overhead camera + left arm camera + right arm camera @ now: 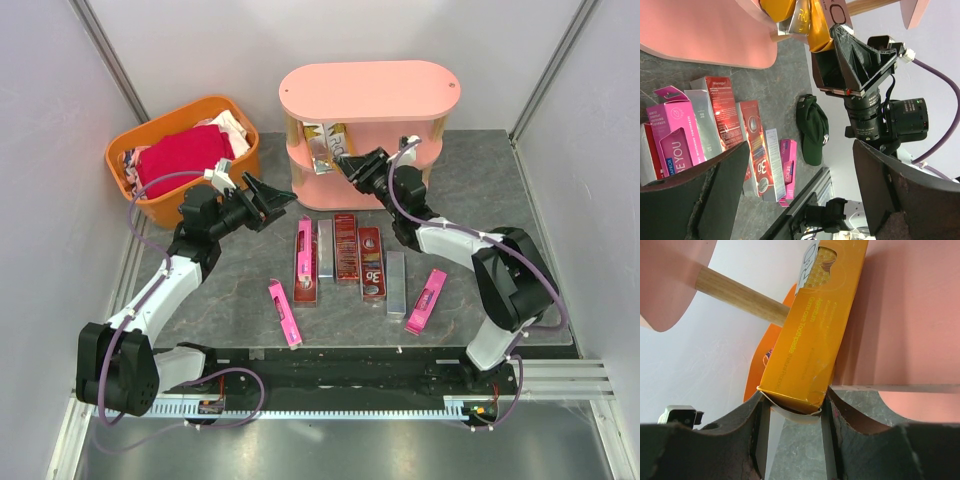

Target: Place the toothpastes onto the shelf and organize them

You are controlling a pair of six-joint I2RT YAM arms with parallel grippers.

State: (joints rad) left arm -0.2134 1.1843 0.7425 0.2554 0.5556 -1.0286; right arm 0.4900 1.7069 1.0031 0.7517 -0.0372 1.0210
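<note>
Right fingers [760, 437]: closed on the near end of a yellow carton [810, 340], one finger pressing each side.
Yellow carton: tilted, far end pushed into the pink shelf [370, 92] under its top board, beside a silver carton [322, 150].
Left fingers [272, 192]: spread wide, holding nothing, hovering over the surface [230, 290] left of the shelf.
Loose cartons [345, 248]: dark red, silver and pink, lying in a row on the surface in front of the shelf.
Basket [128, 180]: orange, left of the shelf, red cloth [185, 155] inside.

Robot lab cell; plain white enclosure walls [40, 120]
</note>
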